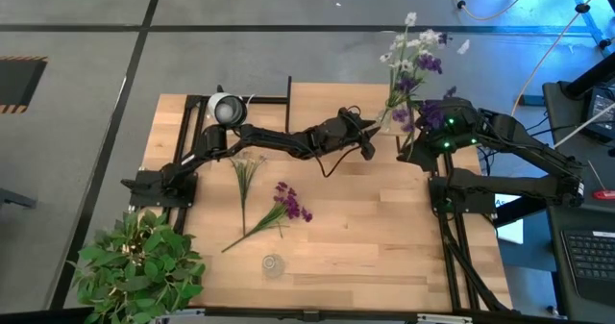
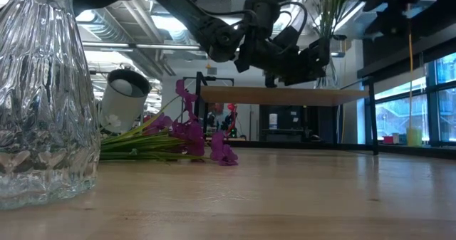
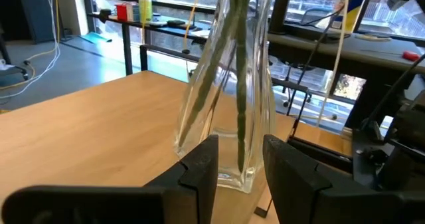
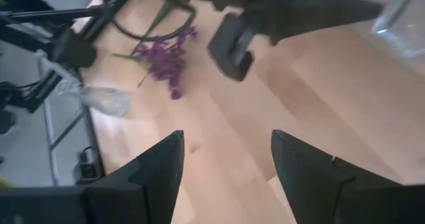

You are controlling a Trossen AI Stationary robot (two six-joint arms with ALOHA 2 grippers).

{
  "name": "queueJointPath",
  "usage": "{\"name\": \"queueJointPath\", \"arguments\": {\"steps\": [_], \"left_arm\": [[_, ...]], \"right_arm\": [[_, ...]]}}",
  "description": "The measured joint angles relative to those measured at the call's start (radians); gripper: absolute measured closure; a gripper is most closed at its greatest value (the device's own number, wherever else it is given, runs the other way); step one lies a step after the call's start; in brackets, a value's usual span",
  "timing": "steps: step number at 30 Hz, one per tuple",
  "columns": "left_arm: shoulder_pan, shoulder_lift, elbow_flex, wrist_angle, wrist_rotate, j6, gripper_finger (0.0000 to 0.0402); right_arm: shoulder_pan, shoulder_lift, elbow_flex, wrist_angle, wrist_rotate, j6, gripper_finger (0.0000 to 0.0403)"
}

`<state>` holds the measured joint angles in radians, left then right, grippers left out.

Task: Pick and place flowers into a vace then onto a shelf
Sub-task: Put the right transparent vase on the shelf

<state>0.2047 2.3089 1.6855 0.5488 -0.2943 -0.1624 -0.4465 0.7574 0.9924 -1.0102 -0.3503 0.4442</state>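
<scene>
A clear glass vase (image 3: 226,117) with green stems of flowers (image 1: 413,60) in it stands on its base on the light-wood shelf (image 1: 322,98) at the table's far right. My left gripper (image 3: 239,151) reaches level over the shelf and is open. Its fingertips stand just short of the vase's base, apart from it as far as I can see. My right gripper (image 4: 226,164) is open and empty, tilted down over the table's right side, beside the vase. More flowers, white (image 1: 245,170) and purple (image 1: 288,204), lie flat on the tabletop.
A second, empty glass vase (image 2: 43,90) stands near the table's front edge. A bushy potted plant (image 1: 135,266) sits at the near left corner. A white cylinder (image 1: 226,108) lies by the shelf's left end. Bare tabletop spreads at the middle and near right.
</scene>
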Motion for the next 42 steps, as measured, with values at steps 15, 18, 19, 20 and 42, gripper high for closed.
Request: {"name": "queueJointPath", "arguments": {"steps": [15, 18, 19, 20, 42], "left_arm": [[0.011, 0.000, 0.000, 0.000, 0.000, -0.026, 0.0288], [0.012, 0.000, 0.000, 0.000, 0.000, -0.026, 0.0288], [0.012, 0.000, 0.000, 0.000, -0.001, -0.026, 0.0288], [0.012, 0.000, 0.000, 0.000, 0.000, -0.026, 0.0288], [0.020, 0.000, -0.001, -0.008, 0.001, -0.061, 0.0288]], "right_arm": [[0.000, -0.001, 0.000, 0.006, -0.396, 0.026, 0.0175], [0.000, -0.002, 0.000, 0.007, -0.450, 0.025, 0.0175], [0.000, -0.002, 0.000, 0.010, -0.454, 0.020, 0.0175], [0.000, -0.003, 0.000, 0.015, -0.453, 0.009, 0.0175], [0.000, -0.140, 0.222, -0.100, -0.160, -0.009, 0.0175]]}}
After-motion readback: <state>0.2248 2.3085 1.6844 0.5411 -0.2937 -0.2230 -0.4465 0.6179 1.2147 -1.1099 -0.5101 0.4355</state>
